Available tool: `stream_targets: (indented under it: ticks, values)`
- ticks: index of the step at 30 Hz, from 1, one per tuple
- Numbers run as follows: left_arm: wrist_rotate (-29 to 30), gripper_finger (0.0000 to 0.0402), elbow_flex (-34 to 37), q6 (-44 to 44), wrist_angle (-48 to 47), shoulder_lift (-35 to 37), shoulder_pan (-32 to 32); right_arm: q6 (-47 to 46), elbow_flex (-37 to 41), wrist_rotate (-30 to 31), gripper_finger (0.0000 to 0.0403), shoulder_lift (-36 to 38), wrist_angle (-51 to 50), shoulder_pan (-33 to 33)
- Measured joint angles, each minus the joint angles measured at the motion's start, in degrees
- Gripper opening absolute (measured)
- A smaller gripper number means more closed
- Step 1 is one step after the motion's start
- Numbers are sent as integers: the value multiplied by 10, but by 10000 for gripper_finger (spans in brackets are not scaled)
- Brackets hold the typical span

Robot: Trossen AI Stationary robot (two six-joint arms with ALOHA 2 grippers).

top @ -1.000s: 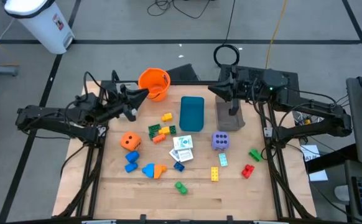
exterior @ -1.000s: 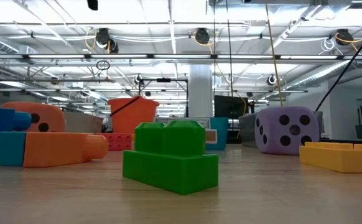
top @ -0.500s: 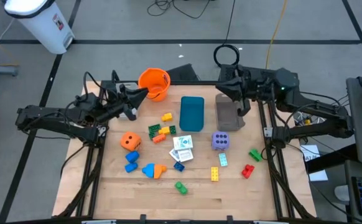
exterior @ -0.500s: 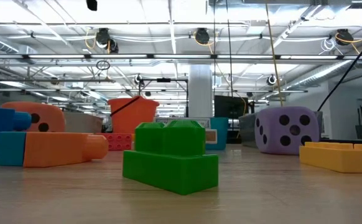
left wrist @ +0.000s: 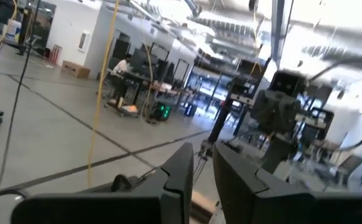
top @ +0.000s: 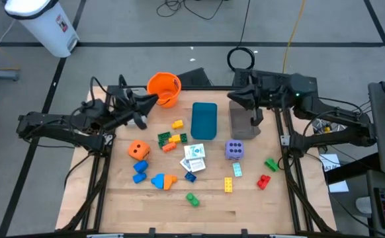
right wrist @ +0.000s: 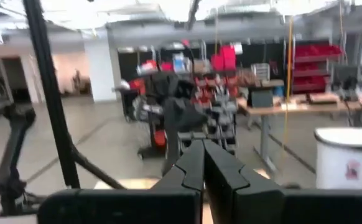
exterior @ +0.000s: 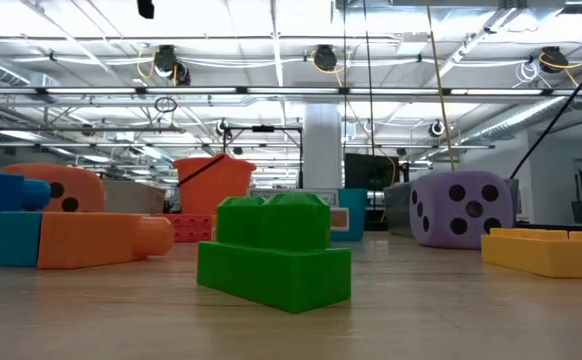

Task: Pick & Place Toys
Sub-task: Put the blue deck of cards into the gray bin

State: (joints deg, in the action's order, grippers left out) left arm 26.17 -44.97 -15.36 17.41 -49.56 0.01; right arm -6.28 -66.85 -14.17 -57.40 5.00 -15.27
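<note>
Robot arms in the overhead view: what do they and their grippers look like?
Both arms are dark, jointed and slender, with thin cables running along them. The left gripper and right gripper each end in two dark, angular fingers. The right arm shows a small green light near its wrist.

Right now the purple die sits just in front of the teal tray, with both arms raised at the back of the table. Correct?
Not quite. In the high view the purple die sits in front of the grey tray, not the teal tray, which lies beside the grey one. The rest stands: both arms are raised at the back.
</note>
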Motion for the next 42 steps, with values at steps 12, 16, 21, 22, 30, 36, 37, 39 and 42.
stream_targets:
  ticks: [12, 16, 21, 22, 30, 36, 37, 39, 42]
  values:
    - [-7, 67, -171, 37, -436, -40, 0, -1, 0, 40, 0, -44, -256, 2]
    - [-17, 67, -225, 53, -499, -64, 1, 7, 0, 40, 0, -70, -318, 10]
    - [-65, 67, -238, 57, -540, -75, 1, 10, 0, 37, 0, -90, -338, 12]
    - [-68, 67, -238, 54, -539, -78, 1, 10, 0, 37, 0, -92, -332, 12]
    - [-101, 67, -238, 30, -567, -83, 0, 13, 0, 36, 0, -97, -288, 12]
    - [-103, 67, -237, 28, -573, -96, 0, 37, 0, 36, 6, -98, -290, 8]
    - [-103, 67, -237, 28, -575, -97, 0, 41, 0, 36, 10, -97, -294, 7]
    - [-102, 67, -238, 28, -569, -106, 0, 47, 0, 37, 22, -97, -307, 6]
    - [-103, 67, -237, 28, -580, -112, 0, 56, 0, 38, 48, -97, -331, 6]
